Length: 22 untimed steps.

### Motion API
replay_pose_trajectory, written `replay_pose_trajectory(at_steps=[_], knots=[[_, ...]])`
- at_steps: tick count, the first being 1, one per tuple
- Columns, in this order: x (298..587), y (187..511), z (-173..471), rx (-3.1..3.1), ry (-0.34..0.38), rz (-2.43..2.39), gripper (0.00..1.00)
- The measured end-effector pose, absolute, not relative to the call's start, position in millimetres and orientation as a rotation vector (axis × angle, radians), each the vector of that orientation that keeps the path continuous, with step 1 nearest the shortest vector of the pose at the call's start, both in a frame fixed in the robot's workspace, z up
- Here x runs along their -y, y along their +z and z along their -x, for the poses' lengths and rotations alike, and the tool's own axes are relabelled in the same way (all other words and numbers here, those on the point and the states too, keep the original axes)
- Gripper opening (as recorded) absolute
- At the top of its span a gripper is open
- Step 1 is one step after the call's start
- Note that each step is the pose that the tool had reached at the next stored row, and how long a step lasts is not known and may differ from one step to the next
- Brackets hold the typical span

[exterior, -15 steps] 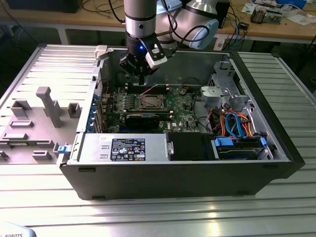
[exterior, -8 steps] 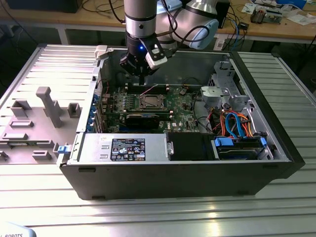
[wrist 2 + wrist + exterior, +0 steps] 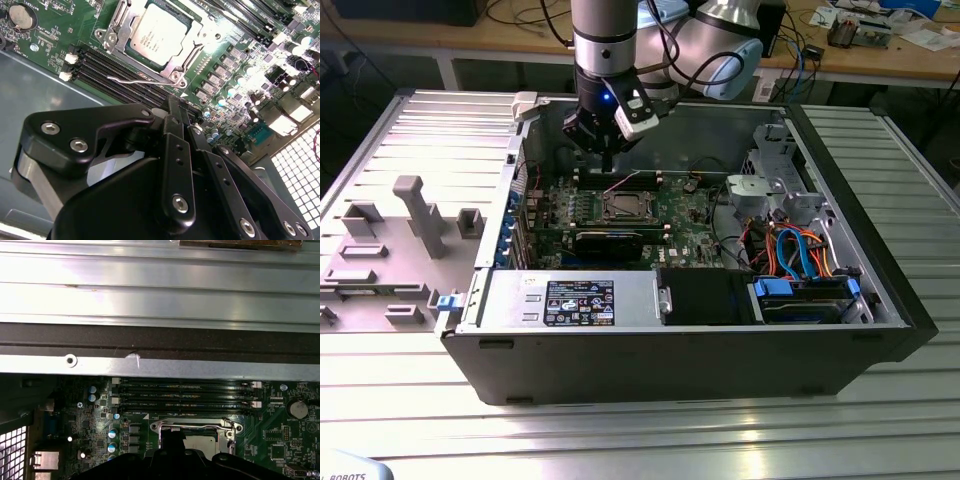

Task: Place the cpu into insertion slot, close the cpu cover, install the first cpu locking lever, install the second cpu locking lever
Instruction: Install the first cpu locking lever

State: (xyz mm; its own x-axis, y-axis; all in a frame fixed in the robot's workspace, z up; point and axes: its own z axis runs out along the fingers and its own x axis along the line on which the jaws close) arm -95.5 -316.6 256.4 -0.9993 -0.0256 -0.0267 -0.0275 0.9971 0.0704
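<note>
The cpu (image 3: pixel 159 31) lies flat in the motherboard socket, its silvery top showing through the window of the cpu cover (image 3: pixel 176 61), which lies down over it. One thin wire locking lever (image 3: pixel 131 79) sticks out along the socket's edge by the memory slots; another lever (image 3: pixel 119 16) runs along the opposite side. My gripper (image 3: pixel 178 104) hangs just above the memory slots beside the socket, fingers together and holding nothing. In the exterior view the gripper (image 3: pixel 608 165) is just behind the socket (image 3: pixel 625 207). In the first wrist view the cpu (image 3: pixel 202 442) sits just past the gripper (image 3: pixel 173 437).
The motherboard (image 3: pixel 690 225) lies inside an open computer case (image 3: pixel 670 360). The case's back wall (image 3: pixel 160 345) is close behind the gripper. A power supply (image 3: pixel 560 300) and drive bays with orange and blue cables (image 3: pixel 800 270) fill the front. A grey fixture plate (image 3: pixel 400 240) lies at the exterior view's left.
</note>
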Motion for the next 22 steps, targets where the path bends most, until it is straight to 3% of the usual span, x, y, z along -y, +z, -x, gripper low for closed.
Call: replay_pose_trajectory(at_steps=[22], knots=[[307.8,238.0,74.5,-3.113,0.119,0.095,0.11]])
